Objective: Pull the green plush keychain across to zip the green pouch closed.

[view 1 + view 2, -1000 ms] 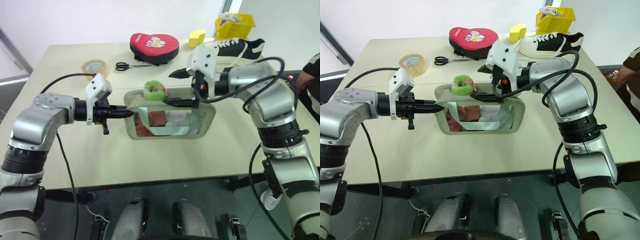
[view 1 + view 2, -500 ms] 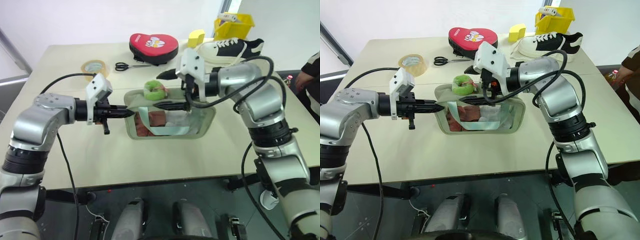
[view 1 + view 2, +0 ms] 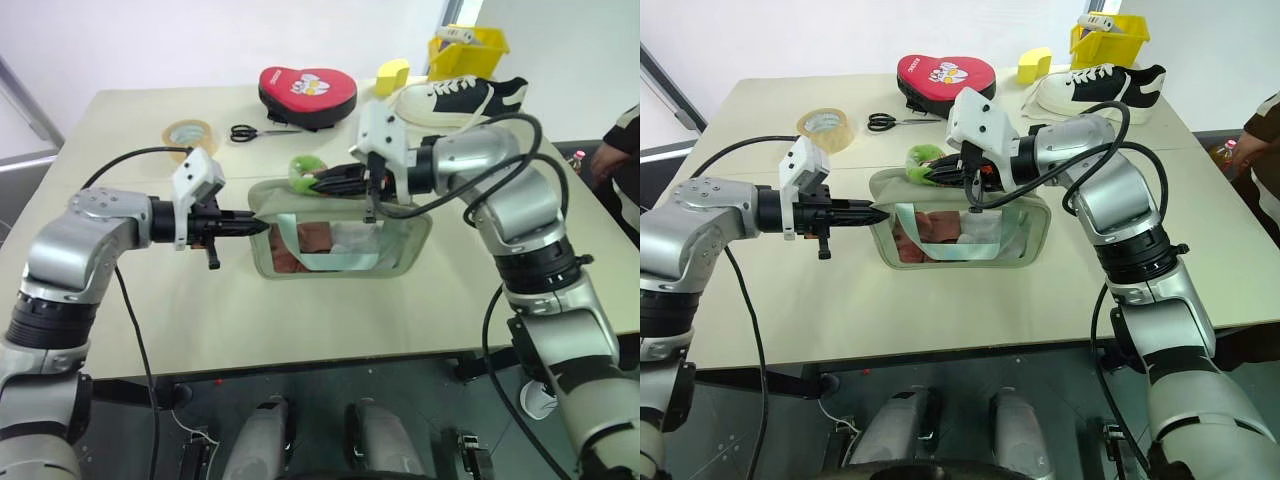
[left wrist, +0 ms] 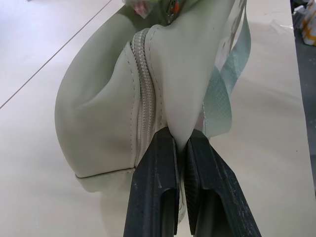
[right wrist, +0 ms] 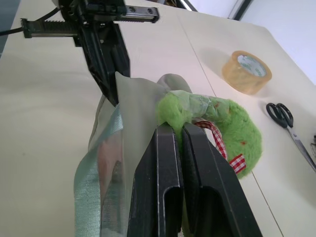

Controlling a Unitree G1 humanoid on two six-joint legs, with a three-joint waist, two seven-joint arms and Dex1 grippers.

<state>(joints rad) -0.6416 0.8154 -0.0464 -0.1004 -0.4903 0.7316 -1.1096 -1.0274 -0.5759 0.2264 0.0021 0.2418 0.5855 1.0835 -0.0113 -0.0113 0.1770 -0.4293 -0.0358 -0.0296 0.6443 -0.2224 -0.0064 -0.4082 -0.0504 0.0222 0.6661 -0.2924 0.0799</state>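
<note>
**Right hand has just clamped onto the keychain — the pull can begin**

Nearest you, the green pouch [image 3: 340, 232] lies on the desk [image 3: 300, 310] in front of the robot, roughly mid-desk, its clear window facing up and a pale strap looped across it. Its long axis runs left to right across the scene, so the zipper line along its far edge runs the same way.

Your left hand [image 3: 262, 226] is pinched tight on the pouch's left end; in the left wrist view the two fingers [image 4: 155, 197] squeeze the fabric just beside the zipper teeth. That end is anchored.

Just beyond, at the far-left part of the pouch, sits the green plush keychain [image 3: 303, 170]. A second ago your right hand [image 3: 330, 183] hung wide open over the middle of the pouch; now it has slid left and snapped shut on the keychain, fingers [image 5: 170, 163] pressed together on the fuzzy ring. The keychain looks flattened and tipped toward the right under that grip.

So you have both holds. I judge the next move to be a steady pull rightward along the pouch's long axis, kept low so the slider does not bind.

Farther off lie tape [image 3: 190, 133], scissors [image 3: 255, 131], a red heart-shaped case [image 3: 308, 92] and a shoe [image 3: 470, 97].
</note>
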